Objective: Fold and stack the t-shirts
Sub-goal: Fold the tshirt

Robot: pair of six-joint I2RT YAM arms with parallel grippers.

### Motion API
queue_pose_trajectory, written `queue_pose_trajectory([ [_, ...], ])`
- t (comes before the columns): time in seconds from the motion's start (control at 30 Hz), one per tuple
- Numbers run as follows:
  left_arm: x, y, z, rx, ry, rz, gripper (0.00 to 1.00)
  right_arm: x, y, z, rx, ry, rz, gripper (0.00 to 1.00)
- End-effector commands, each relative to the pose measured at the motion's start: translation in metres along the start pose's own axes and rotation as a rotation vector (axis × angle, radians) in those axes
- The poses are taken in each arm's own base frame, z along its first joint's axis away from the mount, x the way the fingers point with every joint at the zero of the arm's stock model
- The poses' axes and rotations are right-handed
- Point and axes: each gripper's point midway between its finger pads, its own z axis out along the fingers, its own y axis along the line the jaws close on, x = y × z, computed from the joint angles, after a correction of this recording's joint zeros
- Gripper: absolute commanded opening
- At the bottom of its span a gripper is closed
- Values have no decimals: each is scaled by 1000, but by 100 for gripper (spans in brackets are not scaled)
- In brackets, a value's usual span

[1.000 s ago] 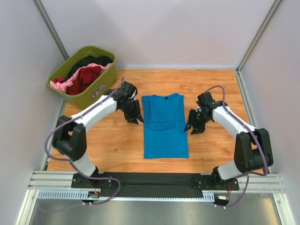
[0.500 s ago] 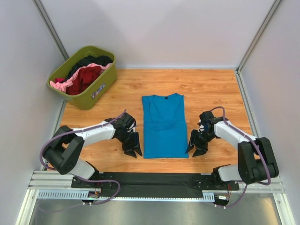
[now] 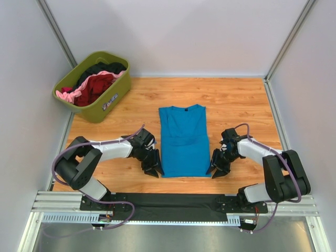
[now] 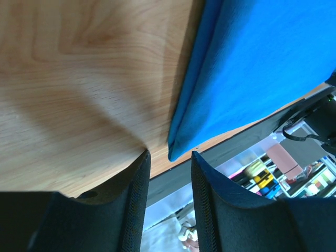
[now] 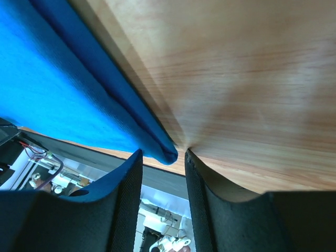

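Observation:
A bright blue t-shirt lies flat mid-table, sleeves folded in, collar far, hem near. My left gripper is low at its near left corner, jaws open, with the corner just ahead of the gap. My right gripper is low at the near right corner, jaws open, with that corner at the mouth of the gap. Neither holds cloth. Dark red, pink and black shirts lie heaped in the tub.
The olive-green tub stands at the far left corner. A black strip and metal rail run along the near edge behind the arm bases. Grey walls close the left, far and right sides.
Both grippers have come from beside the shirt's middle down to its near corners and closed in toward the hem. The shirt has not moved.

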Motion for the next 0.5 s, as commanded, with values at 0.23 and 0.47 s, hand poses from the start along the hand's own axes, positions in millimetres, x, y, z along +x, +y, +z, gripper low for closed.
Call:
queue_pose_trajectory([
  [0.23,-3,-1,8,-7,-5,1,37,-2,-1,10,-4,-21,1,34],
  [0.47,-6,-3,10,-11,4,-5,9,-6,1,7,-4,-48,-11,12],
])
